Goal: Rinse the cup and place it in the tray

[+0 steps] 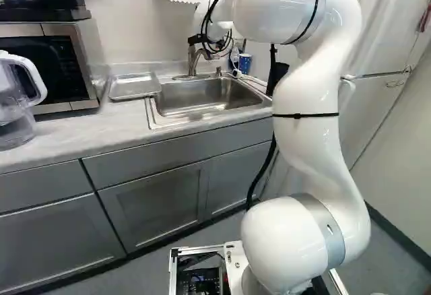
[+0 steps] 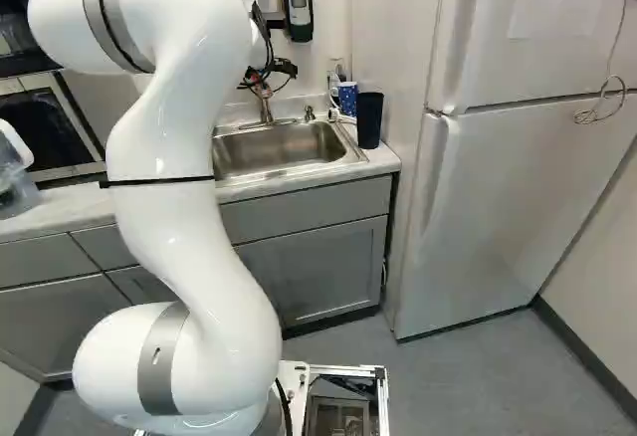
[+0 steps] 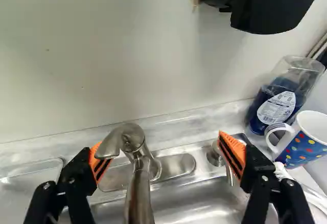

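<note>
My gripper (image 2: 267, 82) is over the back of the sink (image 2: 284, 147), close to the faucet (image 2: 265, 108). In the wrist view the gripper (image 3: 161, 153) stands open, the faucet's lever and spout (image 3: 138, 188) between and below its fingers, nothing gripped. A dark tumbler (image 2: 369, 119) stands on the counter right of the sink; beside it is a blue dotted mug (image 2: 347, 98). The wrist view shows this mug (image 3: 305, 141) beyond one finger. The metal tray (image 1: 135, 86) lies left of the sink in the left base view.
A blue soap bottle (image 3: 280, 101) stands behind the mug. A black dispenser (image 3: 260, 1) hangs on the wall ahead. A microwave (image 1: 50, 66) and a clear pitcher (image 1: 15, 103) stand on the counter (image 1: 87, 130). A fridge (image 2: 498, 197) rises right of the counter.
</note>
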Controlling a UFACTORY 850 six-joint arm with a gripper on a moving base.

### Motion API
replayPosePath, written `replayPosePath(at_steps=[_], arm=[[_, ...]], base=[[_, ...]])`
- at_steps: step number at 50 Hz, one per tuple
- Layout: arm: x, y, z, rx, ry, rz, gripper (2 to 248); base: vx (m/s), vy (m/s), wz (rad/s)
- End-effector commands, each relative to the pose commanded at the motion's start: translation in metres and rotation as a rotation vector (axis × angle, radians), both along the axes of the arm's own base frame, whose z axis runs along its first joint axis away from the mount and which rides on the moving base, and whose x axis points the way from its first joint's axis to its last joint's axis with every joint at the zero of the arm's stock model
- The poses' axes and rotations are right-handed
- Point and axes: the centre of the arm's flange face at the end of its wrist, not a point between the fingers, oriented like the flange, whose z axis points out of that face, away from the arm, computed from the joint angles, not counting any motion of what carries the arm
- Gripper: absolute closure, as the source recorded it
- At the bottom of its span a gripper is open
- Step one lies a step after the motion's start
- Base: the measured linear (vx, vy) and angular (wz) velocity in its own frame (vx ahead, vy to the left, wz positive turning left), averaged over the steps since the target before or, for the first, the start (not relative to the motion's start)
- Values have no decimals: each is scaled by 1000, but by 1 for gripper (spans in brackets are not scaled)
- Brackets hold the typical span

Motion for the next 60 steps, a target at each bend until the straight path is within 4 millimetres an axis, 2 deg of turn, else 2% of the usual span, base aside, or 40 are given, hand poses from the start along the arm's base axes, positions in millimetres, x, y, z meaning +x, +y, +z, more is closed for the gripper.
replayPosePath(at_steps=[33, 53, 60], arm=[[-4, -2, 3, 2, -23, -3, 3], [-34, -9, 7, 0, -5, -8, 3], [-35, -17, 7, 0, -5, -19, 3]], base=[[0, 0, 0], [0, 0, 0], [0, 0, 0]])
